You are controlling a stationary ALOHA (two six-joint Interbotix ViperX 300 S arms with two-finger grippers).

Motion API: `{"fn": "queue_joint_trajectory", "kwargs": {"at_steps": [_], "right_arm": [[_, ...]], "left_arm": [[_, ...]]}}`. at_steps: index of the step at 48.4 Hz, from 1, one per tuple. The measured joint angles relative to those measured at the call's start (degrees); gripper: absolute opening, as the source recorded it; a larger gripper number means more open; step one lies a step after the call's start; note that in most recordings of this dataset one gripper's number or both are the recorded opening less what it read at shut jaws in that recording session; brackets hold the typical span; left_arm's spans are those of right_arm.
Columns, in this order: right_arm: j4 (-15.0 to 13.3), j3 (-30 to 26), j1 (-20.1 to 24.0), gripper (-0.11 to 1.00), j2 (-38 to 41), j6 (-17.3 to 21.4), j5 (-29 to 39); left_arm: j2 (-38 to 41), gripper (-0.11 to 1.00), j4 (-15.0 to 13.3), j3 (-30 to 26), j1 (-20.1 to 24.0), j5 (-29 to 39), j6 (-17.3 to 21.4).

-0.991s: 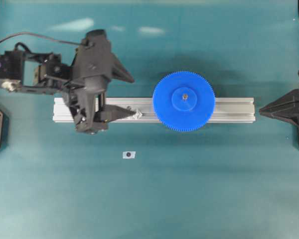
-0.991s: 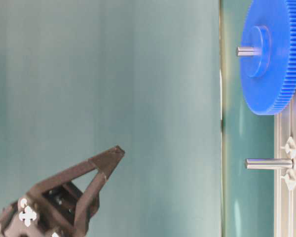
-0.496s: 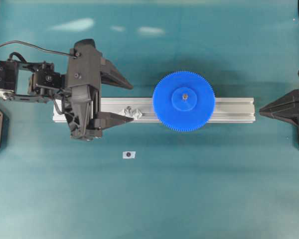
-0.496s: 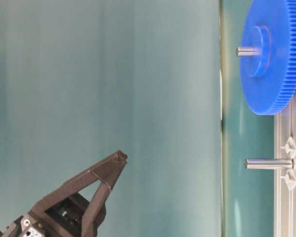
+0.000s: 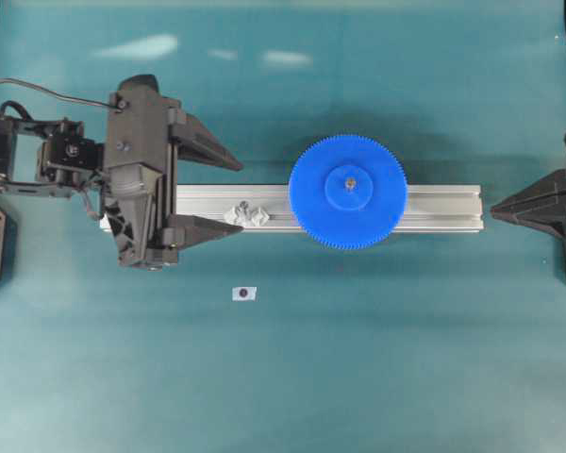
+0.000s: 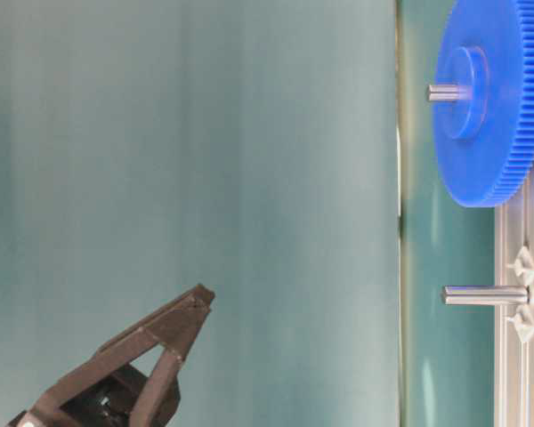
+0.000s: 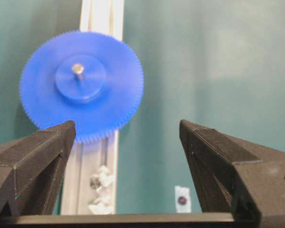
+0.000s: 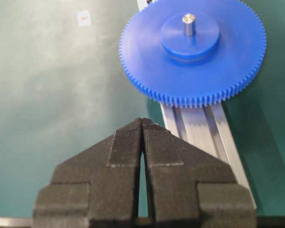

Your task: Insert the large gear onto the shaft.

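Left gripper [image 5: 224, 196] spread wide, nothing between its fingers; hangs over the left end of the rail [image 5: 434, 208], well apart from the gear [image 5: 348, 192]. Wrist view agrees: both fingers frame the shot, gap empty, gear far ahead up the rail. Right gripper [image 5: 495, 209] pressed together, tips touching, holding nothing; parked just off the rail's right end, pointing at it. Its wrist cam shows the gear close in front, no contact. Gear lies flat on the rail, hub up, w/ a metal pin [image 8: 188, 22] poking up thru the centre hole. So it is seated on a pin and needs no hand to keep it there, which likely explains why both grippers stand clear. Table-level view (turned sideways) shows the gear square to its pin, hub flush, not tilted. Second pin, the shaft [image 6: 485, 294], stands bare further along the rail, flanked by two clear tabs [image 5: 248, 214]; it looks the longer of the two. Judgement: if that bare one is the target, the gear is on the wrong pin and the job isn't done; if the occupied pin counts, done. Frames can't settle which. Small white tag [image 5: 244, 293] w/ dark dot lies on the mat [image 5: 358, 377] below the rail, apart from everything; purpose unclear. Rail keeps both pins upright and in line, so the gear only has to drop straight down.
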Motion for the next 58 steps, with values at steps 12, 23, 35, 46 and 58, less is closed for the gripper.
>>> {"fn": "queue_joint_trajectory", "kwargs": {"at_steps": [12,23,35,46,58], "right_arm": [[0.0,0.09,-0.44,0.05,0.0,0.0,0.0],[0.0,0.26,-0.79,0.05,0.0,0.0,0.0],[0.0,0.62,-0.79,0.05,-0.26,0.0,0.0],[0.0,0.79,-0.97,0.05,-1.14,0.0,0.0],[0.0,0.88,-1.49,0.05,-1.41,0.0,0.0]], "left_arm": [[-0.18,0.88,0.0,1.41,-0.88,-2.55,0.0],[-0.26,0.88,0.0,2.02,-0.97,-3.08,0.0],[-0.26,0.88,0.0,2.46,-0.97,-3.08,-0.09],[-0.26,0.88,0.09,2.55,-0.97,-3.08,-0.09],[-0.35,0.87,0.09,2.46,-0.97,-3.08,-0.09]]}}
